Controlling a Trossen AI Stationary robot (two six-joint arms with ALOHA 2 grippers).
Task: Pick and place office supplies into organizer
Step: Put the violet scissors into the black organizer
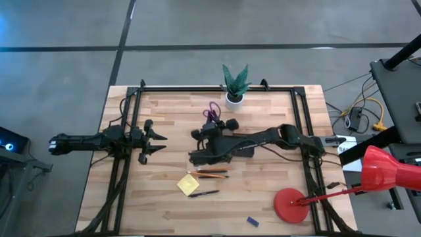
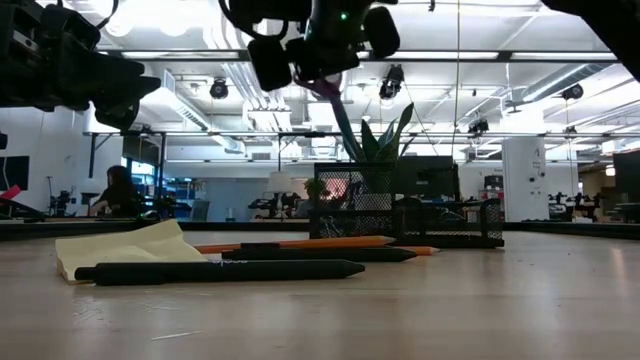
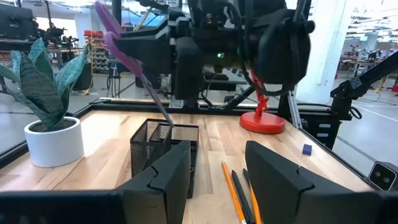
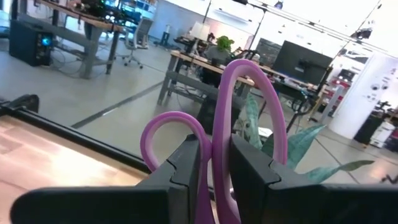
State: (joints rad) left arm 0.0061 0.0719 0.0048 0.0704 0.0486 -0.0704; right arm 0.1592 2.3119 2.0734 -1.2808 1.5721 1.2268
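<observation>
Scissors (image 4: 214, 155), clamped in right end effector (image 1: 212, 125) above organizer (image 3: 163, 149), risk snagging its mesh wall if lowered tilted.

The high view looks straight down on the whole table (image 1: 164, 204). The low view sits at tabletop level, facing the room. Both share the organizer (image 2: 400, 215) with the left wrist view; the right wrist view is close on the scissors (image 4: 217, 162).

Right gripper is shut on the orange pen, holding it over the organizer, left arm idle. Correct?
Wrong on the object. The right gripper is shut on the purple-handled scissors, not an orange pen; the right wrist view shows it. The scissors hang over the organizer; the left gripper waits open.
</observation>
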